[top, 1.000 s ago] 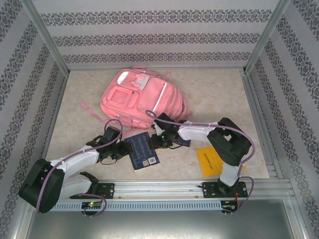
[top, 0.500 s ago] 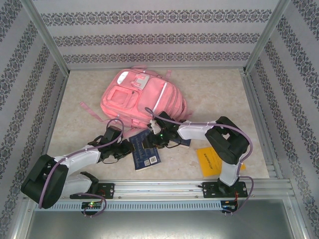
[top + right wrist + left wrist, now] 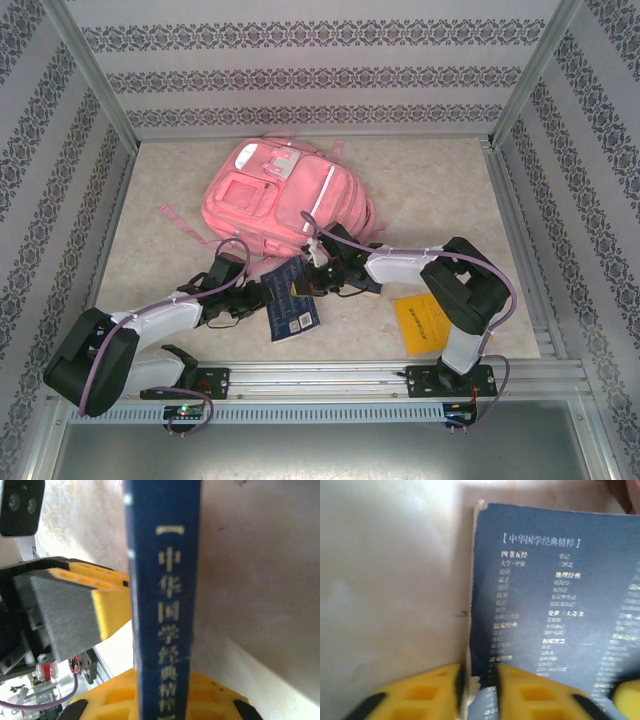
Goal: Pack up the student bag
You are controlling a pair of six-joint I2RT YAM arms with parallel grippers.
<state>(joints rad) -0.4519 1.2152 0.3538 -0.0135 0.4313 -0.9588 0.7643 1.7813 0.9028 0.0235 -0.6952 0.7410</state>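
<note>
The student bag (image 3: pixel 270 190), a large pink backpack, lies flat at the back middle of the table with its front pockets up. In front of it a dark blue book (image 3: pixel 292 305) with Chinese print is tipped up off the table between both grippers. My left gripper (image 3: pixel 262 296) is open at the book's left edge; its yellow fingers (image 3: pixel 440 690) sit on either side of it. My right gripper (image 3: pixel 306 283) holds the book from the other side, with the spine (image 3: pixel 162 580) running up from its yellow jaws (image 3: pixel 165 705). The left gripper's finger (image 3: pixel 107 605) shows just beyond the book.
A yellow booklet (image 3: pixel 420 320) lies flat at the right front, beside the right arm's base. A metal rail (image 3: pixel 380 375) runs along the near edge, and patterned walls close in the left, right and back sides.
The book has risen from lying flat to standing tilted on edge and looks narrower from above. The left gripper has moved right and is still open at its edge.
</note>
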